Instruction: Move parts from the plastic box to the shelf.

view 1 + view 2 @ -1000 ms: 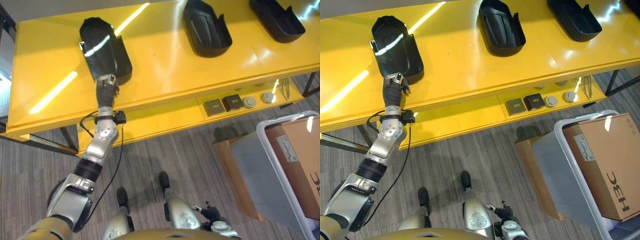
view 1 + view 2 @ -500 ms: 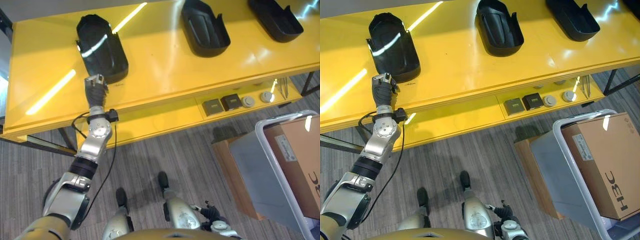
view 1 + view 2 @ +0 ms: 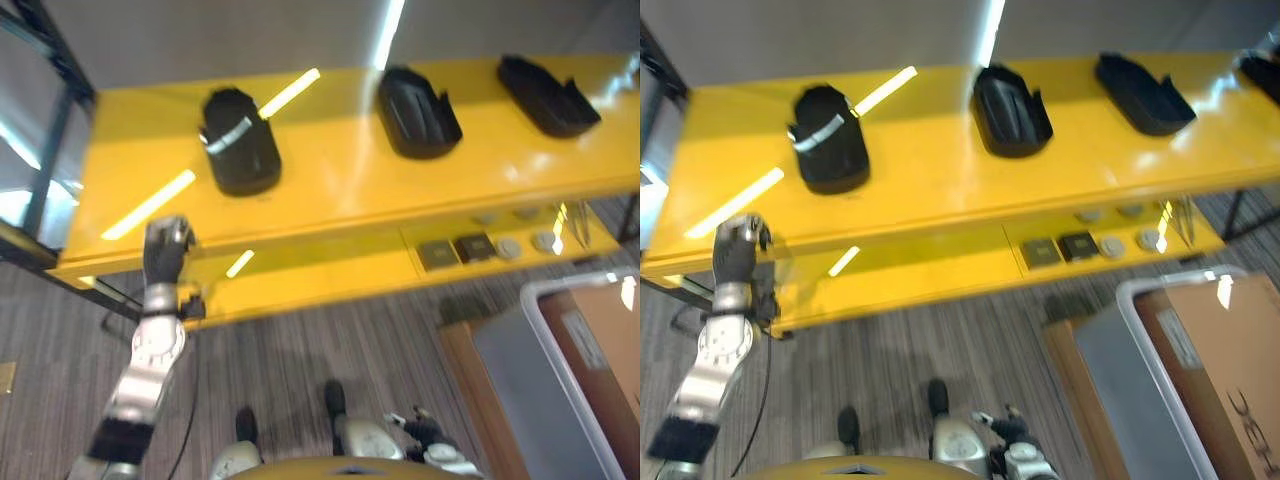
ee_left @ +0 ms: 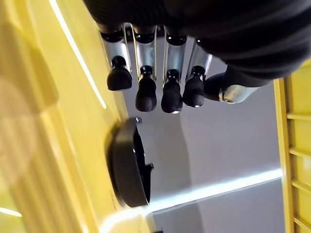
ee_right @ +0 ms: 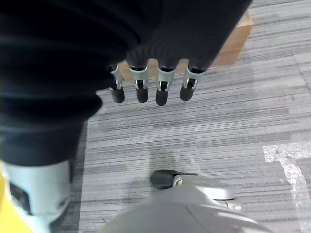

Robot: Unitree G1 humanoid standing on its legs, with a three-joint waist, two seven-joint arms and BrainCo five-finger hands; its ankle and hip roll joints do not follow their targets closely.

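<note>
While four parts (image 3: 240, 155) rest on the shelf (image 3: 340, 200), left robot hand (image 3: 163, 255) hangs empty.

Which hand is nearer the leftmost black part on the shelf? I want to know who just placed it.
Left. The left hand hovers at the shelf edge just below the leftmost black part; the right hand hangs low over the floor.

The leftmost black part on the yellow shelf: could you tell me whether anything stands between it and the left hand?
Nothing visible does: bare shelf top lies between the left hand, at the front edge, and the leftmost black part.
</note>
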